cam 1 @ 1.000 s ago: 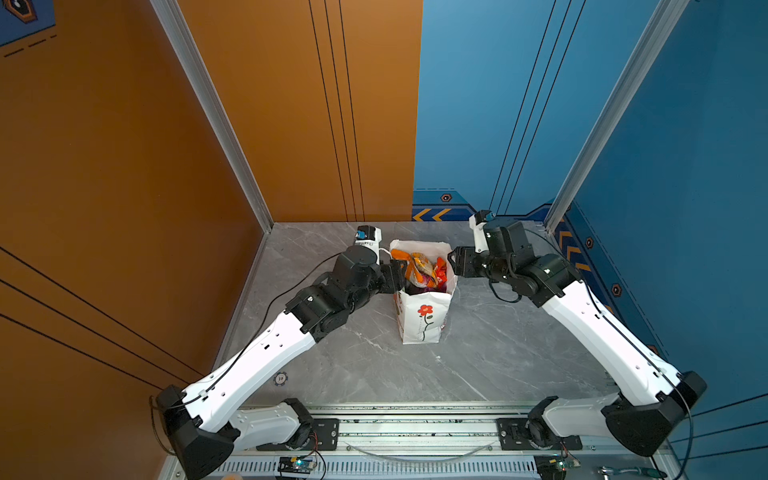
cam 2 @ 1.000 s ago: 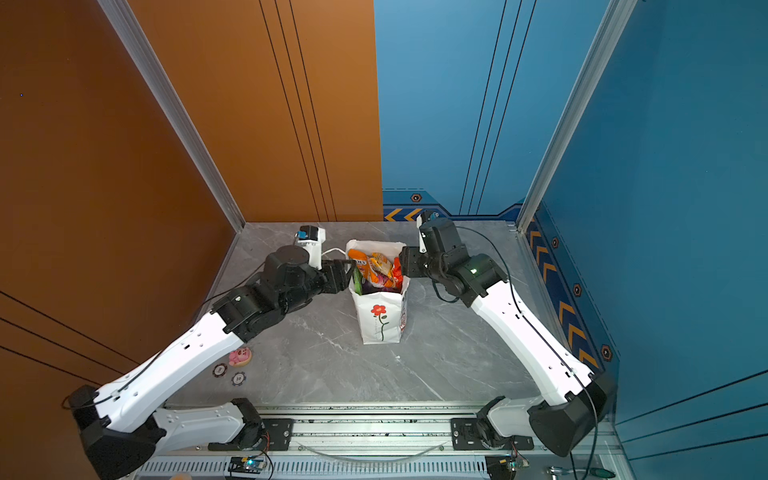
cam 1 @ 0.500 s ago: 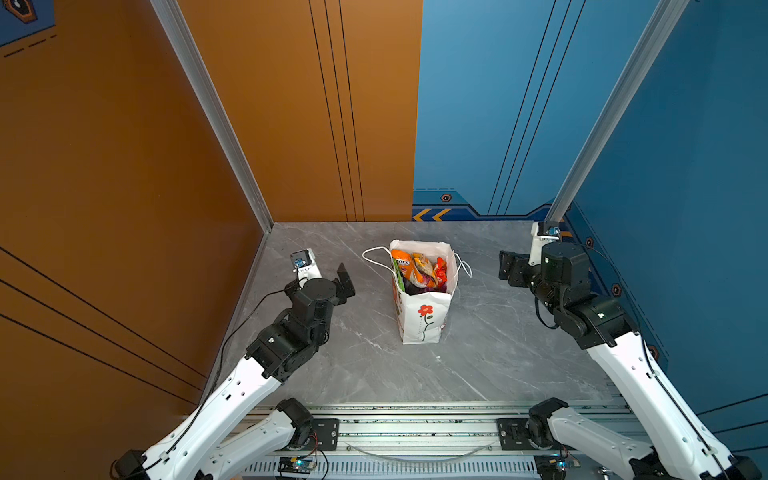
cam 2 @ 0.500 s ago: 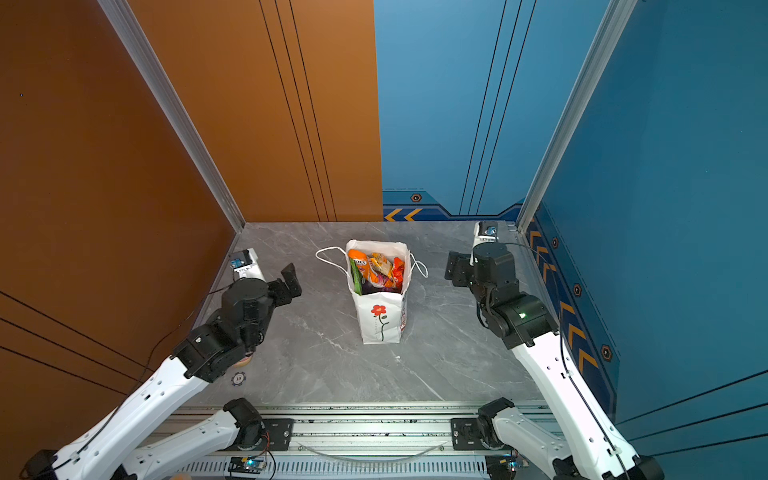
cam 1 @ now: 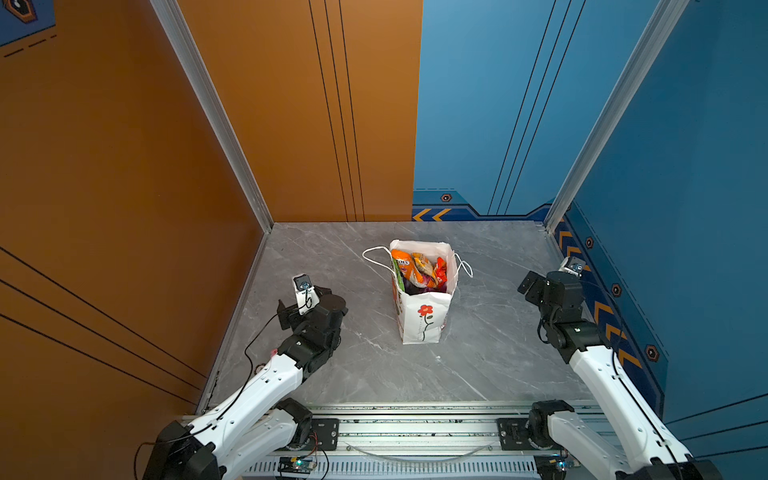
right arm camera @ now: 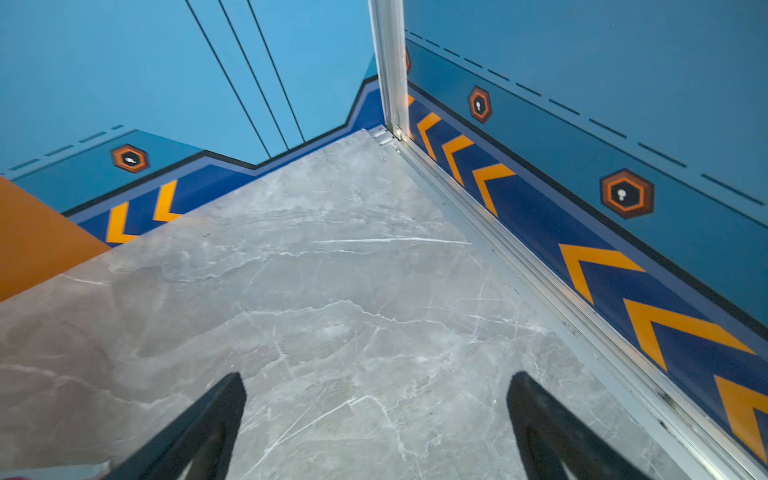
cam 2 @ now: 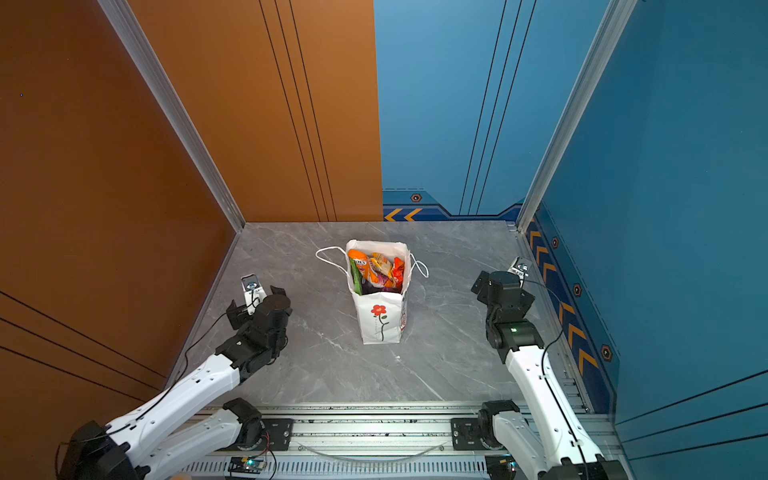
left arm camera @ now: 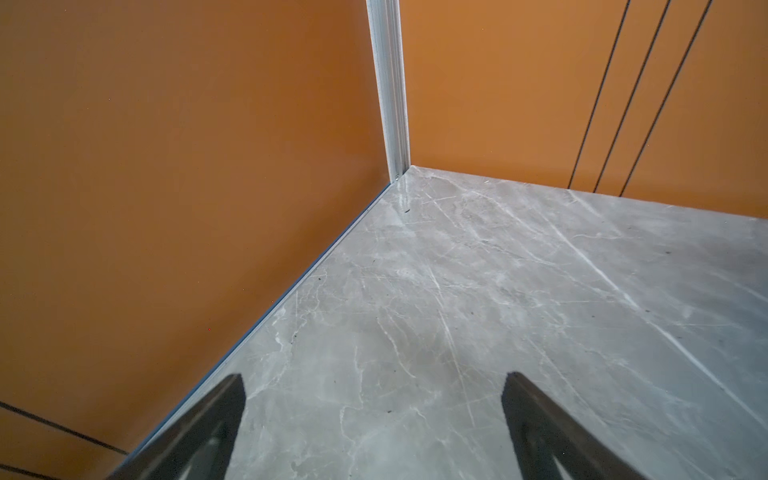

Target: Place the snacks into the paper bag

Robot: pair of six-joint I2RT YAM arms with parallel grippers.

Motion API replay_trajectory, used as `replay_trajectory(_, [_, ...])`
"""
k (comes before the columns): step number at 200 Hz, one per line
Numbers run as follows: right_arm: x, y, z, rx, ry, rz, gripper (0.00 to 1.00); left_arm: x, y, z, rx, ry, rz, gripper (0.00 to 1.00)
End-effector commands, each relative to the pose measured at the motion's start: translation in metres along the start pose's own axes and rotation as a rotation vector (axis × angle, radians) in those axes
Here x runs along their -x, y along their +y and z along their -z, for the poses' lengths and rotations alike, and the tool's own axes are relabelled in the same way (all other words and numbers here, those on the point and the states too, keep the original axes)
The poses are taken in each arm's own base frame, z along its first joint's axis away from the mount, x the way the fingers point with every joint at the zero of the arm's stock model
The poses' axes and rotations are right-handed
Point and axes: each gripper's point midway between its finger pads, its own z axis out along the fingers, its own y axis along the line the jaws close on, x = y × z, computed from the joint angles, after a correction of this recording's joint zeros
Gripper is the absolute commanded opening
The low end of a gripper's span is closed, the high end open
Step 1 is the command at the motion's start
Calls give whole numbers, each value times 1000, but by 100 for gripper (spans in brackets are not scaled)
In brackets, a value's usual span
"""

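Standing upright mid-bench on the grey marble-patterned bench (cam 1: 374,374), the white paper carrier bag with a red flower (cam 1: 422,320) holds the crinkly orange, green and purple snack packets (cam 1: 419,270). The left end effector (left arm camera: 372,378) and right end effector (right arm camera: 374,378) hang wide open and empty, well apart from it. A snagged white cord handle (cam 1: 374,253) could topple the full bag.

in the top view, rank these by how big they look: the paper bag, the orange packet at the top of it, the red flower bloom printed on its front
1. paper bag, by far the largest.
2. orange packet, only partly visible inside the bag.
3. red flower bloom, the smallest.
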Motion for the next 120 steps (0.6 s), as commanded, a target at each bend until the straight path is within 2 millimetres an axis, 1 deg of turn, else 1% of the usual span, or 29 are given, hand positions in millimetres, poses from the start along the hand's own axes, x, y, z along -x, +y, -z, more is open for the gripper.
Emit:
replay_trajectory(1, [-4,-3,-13,-7,-71,-15,100,8,-3,-12,-20,-44,-15,98])
replay_trajectory(15, [-17,-3,-22,-4,-78,11,100,-1,-3,-21,-32,-23,-47,98])
replay_trajectory(39, [-37,0,-39,-28,-48,97,100,-14,-13,-35,-97,-13,-102,98])
replay_trajectory(59, [-55,12,-55,17,-29,172,100,-29,-18,-47,-102,6,-135,98])
replay_trajectory(82, [-73,20,-68,17,4,242,100,-41,-28,-58,-145,-3,-143,98])
replay_trajectory(85, [-76,21,-69,17,7,253,100,-44,-32,-58,-175,-3,-140,98])
replay_trajectory(102, [-82,27,-74,22,-11,305,100,-55,-38,-64,-222,-16,-121,98])
replay_trajectory(111, [-83,32,-74,31,-16,340,100,-54,-39,-66,-223,-45,-118,98])
replay_trajectory(120, [-80,40,-73,57,-49,366,100,-54,-46,-65,-264,-56,-156,98])
